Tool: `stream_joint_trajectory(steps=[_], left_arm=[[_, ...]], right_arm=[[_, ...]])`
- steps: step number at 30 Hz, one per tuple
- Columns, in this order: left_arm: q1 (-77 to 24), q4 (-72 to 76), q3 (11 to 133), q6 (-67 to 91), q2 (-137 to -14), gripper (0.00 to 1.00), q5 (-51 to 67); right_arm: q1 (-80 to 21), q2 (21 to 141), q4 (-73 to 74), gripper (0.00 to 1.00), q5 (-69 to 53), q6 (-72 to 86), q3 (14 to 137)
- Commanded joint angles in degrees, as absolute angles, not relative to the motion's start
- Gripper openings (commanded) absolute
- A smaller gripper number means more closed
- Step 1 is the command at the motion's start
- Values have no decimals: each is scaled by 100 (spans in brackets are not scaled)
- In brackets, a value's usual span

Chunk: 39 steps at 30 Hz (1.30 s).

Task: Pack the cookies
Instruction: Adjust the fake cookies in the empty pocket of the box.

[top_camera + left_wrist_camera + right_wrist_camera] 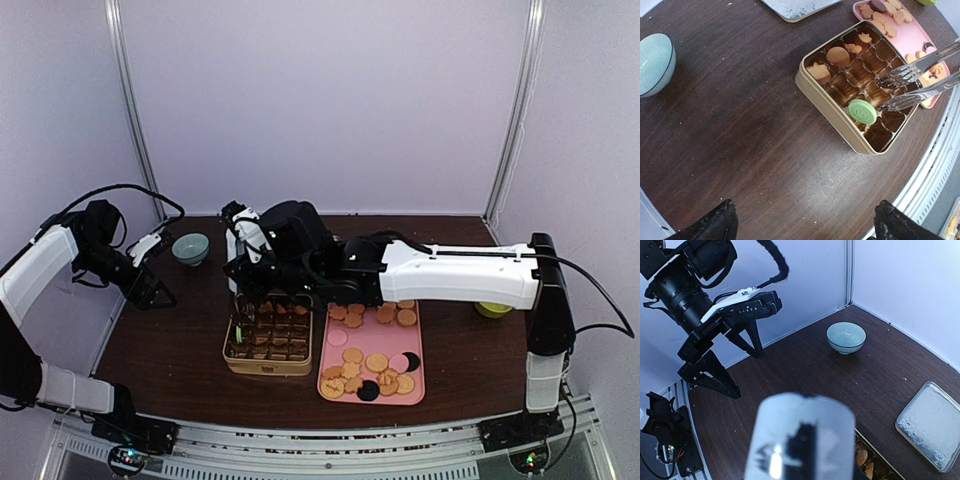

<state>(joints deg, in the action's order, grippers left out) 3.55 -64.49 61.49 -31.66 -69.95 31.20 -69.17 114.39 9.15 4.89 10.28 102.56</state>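
Leftmost, the left end effector (152,292) is hovering above the dark wooden bench (740,140), its fingers spread wide with nothing between them. Just behind it and to its right, one pale teal bowl (190,248) is sitting alone.

Further to its right, one gold tin (825,100) is lying open, its inside divided into many small square cells. Four tan cookies (838,56) are resting in cells at one end of the tin, some round and some animal-shaped. In a cell along the tin's left side, one green cookie (862,111), round and flat, is standing on edge beside the spread tips of one pair of metal tongs (920,75).

The right end effector (248,272) is clamping the handle of those tongs above the tin's rear, and the green cookie is resting in the tin just below and in front of it. One silvery lid (795,7) is lying flat behind the tin, beneath that end effector.

To its right, one pink tray (421,385) is carrying the loose cookies. They are mostly round and golden, with two pale pink and two black ones. All are lying flat, some overlapping, too crowded for a sure total.
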Motion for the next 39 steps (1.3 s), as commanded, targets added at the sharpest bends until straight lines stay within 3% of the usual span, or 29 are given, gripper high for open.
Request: stream_joint_trajectory(steps=[1,14,39], left_arm=[[401,-6315,6172,-3235,-6952,98,3237],[404,-6319,6203,-3292,-6874,98,3103],[398,-6359,6260,-3304,-6818,98,3096]], right_arm=[[-6969,11361,639,31,421,1165,10253],[-6963,11668,751,17,345,1248,10225],[-6912,11780,1273,12,833,766,10182]])
